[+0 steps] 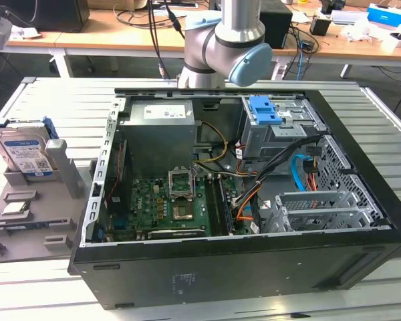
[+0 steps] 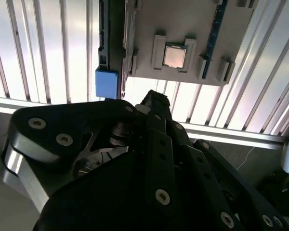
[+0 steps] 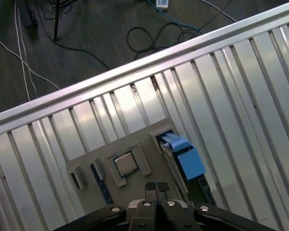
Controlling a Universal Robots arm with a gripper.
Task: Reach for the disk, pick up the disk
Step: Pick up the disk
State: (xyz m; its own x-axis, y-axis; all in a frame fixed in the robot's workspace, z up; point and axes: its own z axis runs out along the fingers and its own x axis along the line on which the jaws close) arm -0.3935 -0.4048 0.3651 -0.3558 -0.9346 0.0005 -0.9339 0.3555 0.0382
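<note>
The disk (image 1: 23,152) leans upright in a grey holder (image 1: 61,175) on the slatted table, at the exterior view's left of the open computer case. It is silver, with a blue-and-white label and blue side rails. In the first wrist view I see the disk edge-on, its blue rail (image 3: 187,158) beside the holder's grey chip (image 3: 127,164). My gripper (image 3: 156,188) hangs well above the holder, shut with nothing between the fingertips. The second wrist view has the black gripper body (image 2: 154,103) in front of the disk's blue rail (image 2: 107,83) and the chip (image 2: 174,56).
The open computer case (image 1: 247,200) takes up the table's middle, with a blue drive latch (image 1: 264,110) inside at the back. The arm's grey-and-blue joint (image 1: 230,43) stands behind the case. Desks with cables and boxes lie beyond. The table's edge rail (image 3: 111,77) borders dark floor with cables.
</note>
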